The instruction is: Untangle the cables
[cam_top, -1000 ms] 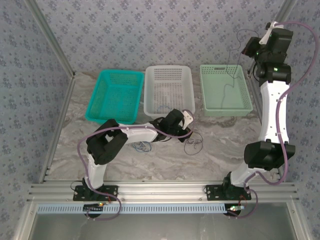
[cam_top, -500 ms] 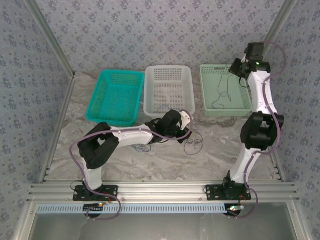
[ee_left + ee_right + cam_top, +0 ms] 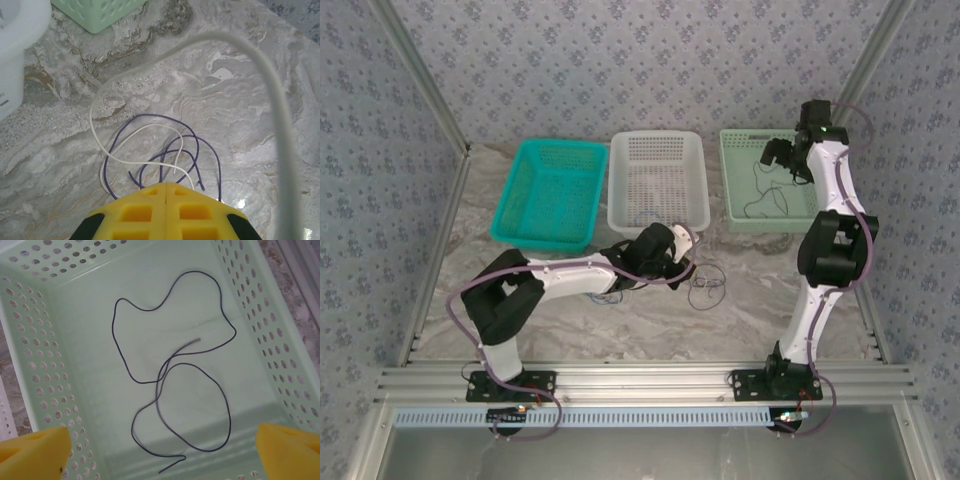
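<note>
Item 1: left gripper [image 3: 166, 186], at 6 o'clock; yellow fingers [image 3: 137, 212] pressed together along a centre seam, tips pointing to 12.

Item 2: blue cable [image 3: 150, 115], violet-tinted, thin; several overlapping loops lying on the table at centre, just beyond the fingertips, its lower strands running in under them.

Item 3: cream cable [image 3: 215, 36]; a thin strand crosses the blue loops from 9 o'clock down to the fingertips; a thick, blurred stretch arches from 10 through 12 and drops to 4.

Item 4: table [image 3: 240, 115], grey-and-tan marbled surface.

Item 5: white basket [image 3: 20, 30], corner only, at 10 o'clock.

Item 6: green basket [image 3: 100, 12], perforated corner, at 11 o'clock, beside the white one.
</note>
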